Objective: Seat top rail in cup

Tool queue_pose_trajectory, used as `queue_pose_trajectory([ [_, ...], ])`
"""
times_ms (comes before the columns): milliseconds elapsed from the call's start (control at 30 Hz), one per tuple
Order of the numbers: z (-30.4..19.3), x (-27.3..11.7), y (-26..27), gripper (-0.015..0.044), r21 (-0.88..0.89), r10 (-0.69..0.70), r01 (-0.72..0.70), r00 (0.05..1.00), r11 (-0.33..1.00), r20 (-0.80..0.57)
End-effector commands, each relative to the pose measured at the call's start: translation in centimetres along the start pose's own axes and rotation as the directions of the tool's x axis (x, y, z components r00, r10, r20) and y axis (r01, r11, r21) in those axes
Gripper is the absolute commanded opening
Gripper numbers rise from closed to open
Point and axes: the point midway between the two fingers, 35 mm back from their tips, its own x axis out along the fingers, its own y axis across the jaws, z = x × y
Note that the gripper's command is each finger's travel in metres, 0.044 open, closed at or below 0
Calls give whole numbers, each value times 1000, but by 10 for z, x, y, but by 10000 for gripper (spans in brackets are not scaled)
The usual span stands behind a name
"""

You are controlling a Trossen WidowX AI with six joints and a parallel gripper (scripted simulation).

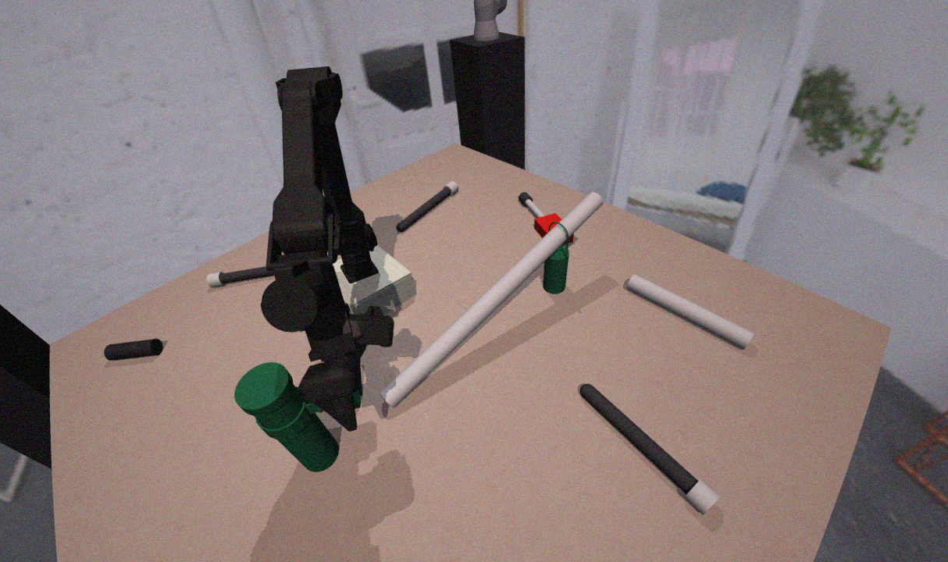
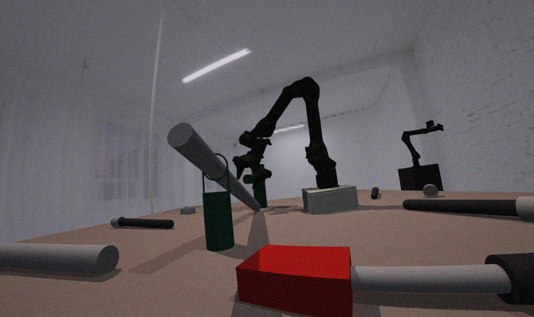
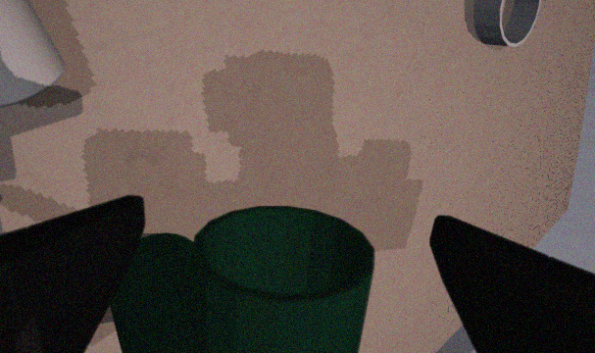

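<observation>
A wide-open, empty claw (image 1: 351,412) (image 2: 247,183) (image 3: 292,221) straddles the green rail-end cup (image 2: 248,179) (image 3: 287,275), mouth facing outward between its fingertips, the pale rail (image 1: 491,300) (image 2: 206,159) (image 3: 24,49) slanting off to one side.

The pale rail (image 1: 491,300) (image 2: 215,170) slants down through the green loop; its low end outside the cup (image 3: 287,289).
</observation>
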Motion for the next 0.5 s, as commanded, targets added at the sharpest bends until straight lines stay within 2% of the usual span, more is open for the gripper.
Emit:
queue_pose_trajectory([
  [0, 0, 8, 3, 440, 4, 8, -8, 1000, 1000, -3],
  [67, 0, 9, 3, 440, 4, 8, -8, 1000, 1000, -2],
  [467, 0, 9, 3, 125, 4, 8, -8, 1000, 1000, -2],
])
